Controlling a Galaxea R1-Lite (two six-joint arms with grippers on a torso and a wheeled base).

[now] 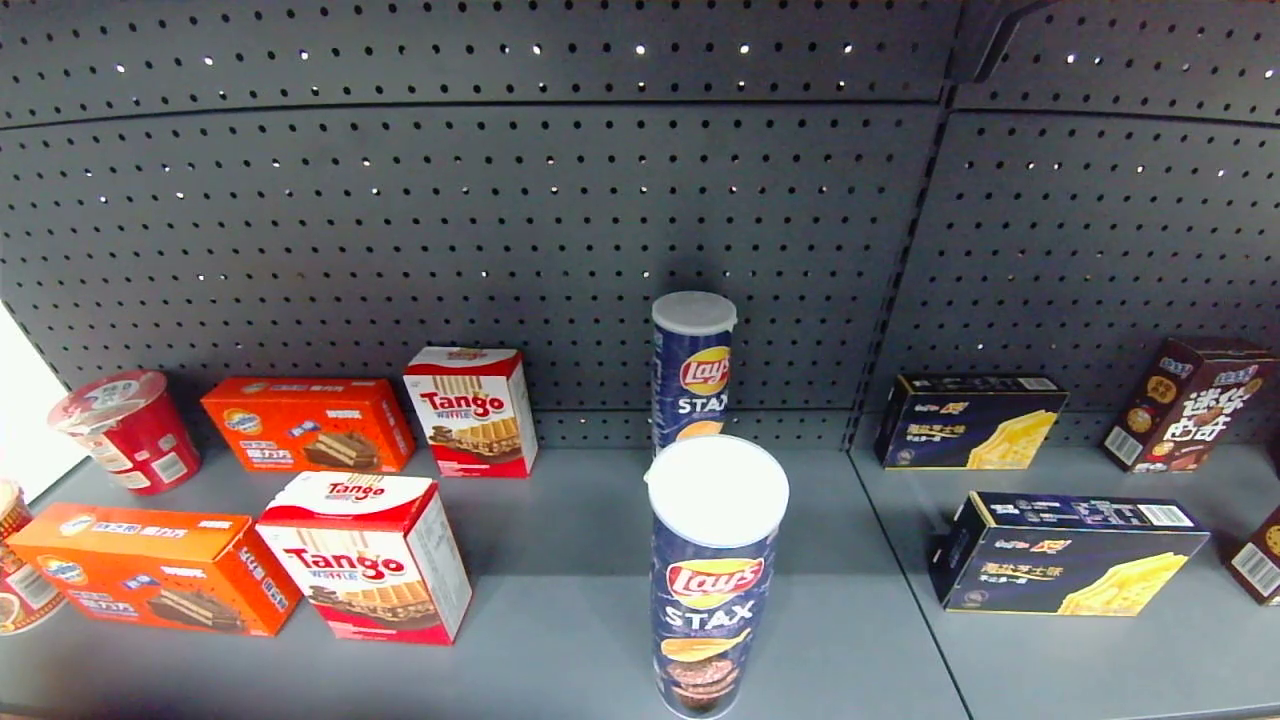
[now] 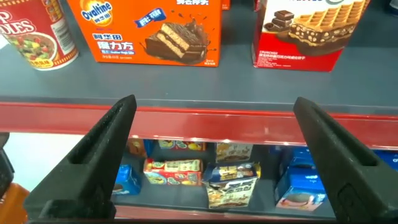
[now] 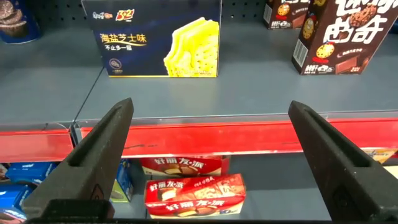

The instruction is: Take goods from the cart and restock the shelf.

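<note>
Two tall blue chip cans stand mid-shelf, one at the front point(image 1: 714, 575) and one behind it point(image 1: 692, 368) against the pegboard. Left of them sit two red-and-white wafer boxes point(image 1: 372, 567) point(image 1: 472, 410), two orange boxes point(image 1: 155, 567) point(image 1: 310, 423) and a red cup point(image 1: 126, 430). My left gripper point(image 2: 214, 165) hangs open in front of the shelf's red front edge point(image 2: 199, 118), level with an orange box point(image 2: 149, 31) and a wafer box point(image 2: 308, 31). My right gripper point(image 3: 208, 165) is open too, empty, facing a dark blue cracker box point(image 3: 158, 37).
Right bay holds two dark blue cracker boxes point(image 1: 968, 420) point(image 1: 1065, 552) and brown chocolate boxes point(image 1: 1190, 403). A lower shelf with more boxed goods point(image 2: 180, 174) point(image 3: 193, 193) sits under the red edge. Bare grey shelf point(image 1: 560, 560) lies between the wafer boxes and the cans.
</note>
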